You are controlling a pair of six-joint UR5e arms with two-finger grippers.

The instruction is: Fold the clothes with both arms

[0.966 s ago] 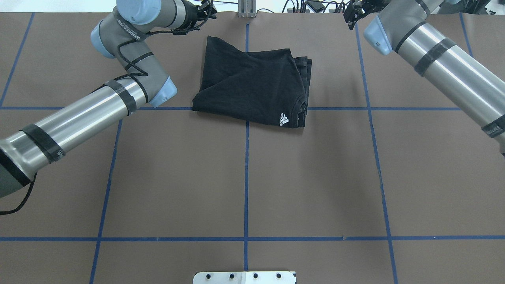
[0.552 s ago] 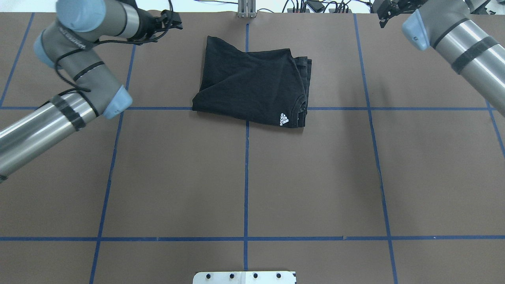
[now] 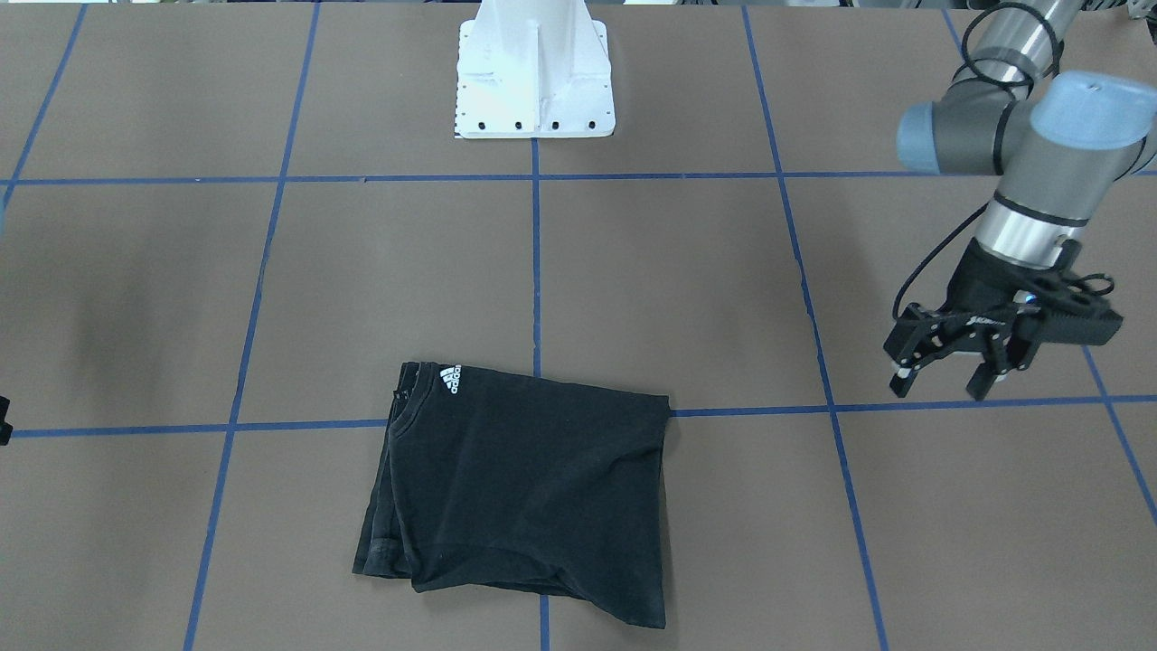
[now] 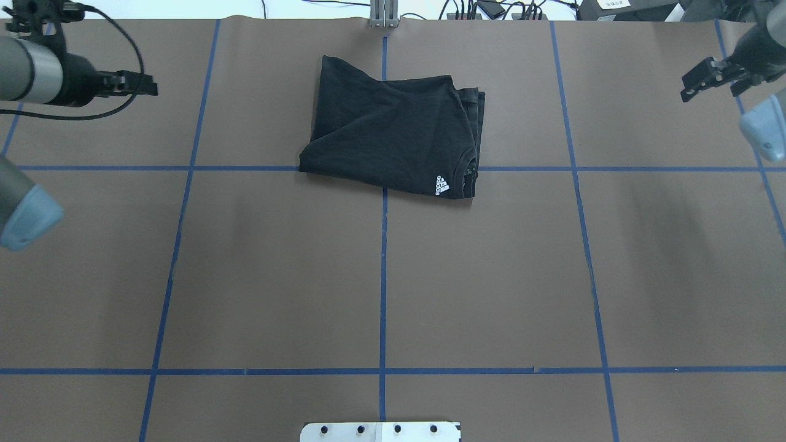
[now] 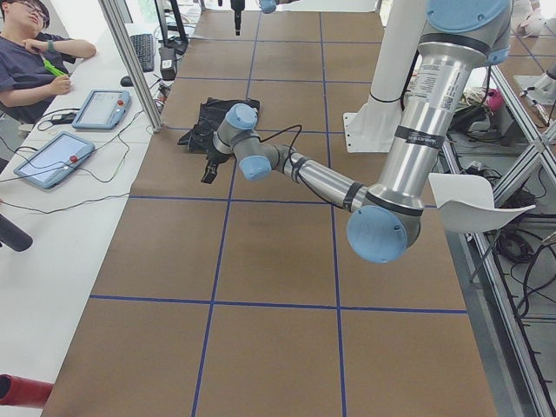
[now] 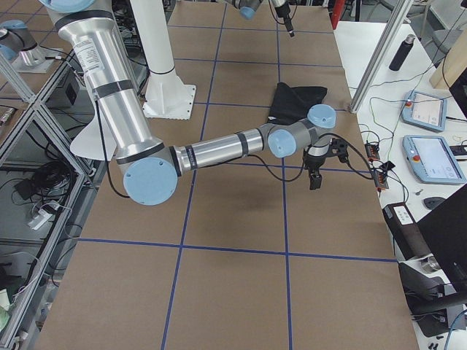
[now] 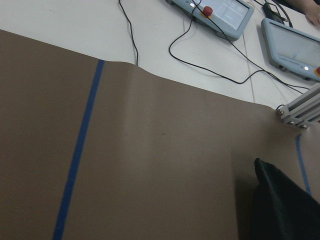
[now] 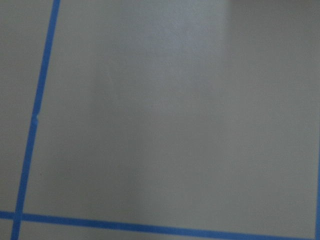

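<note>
Jaws gape empty on left arm in the front view, on right arm overhead, T-shirt untouched.

Only a dark corner of the T-shirt reaches you in the left wrist view, cut by the lower right edge; the right wrist view is blurred, just table and blue tape; facing the robot, you get the right hand as a black sliver at the left edge; the T-shirt's folded under-layers are hidden.
</note>
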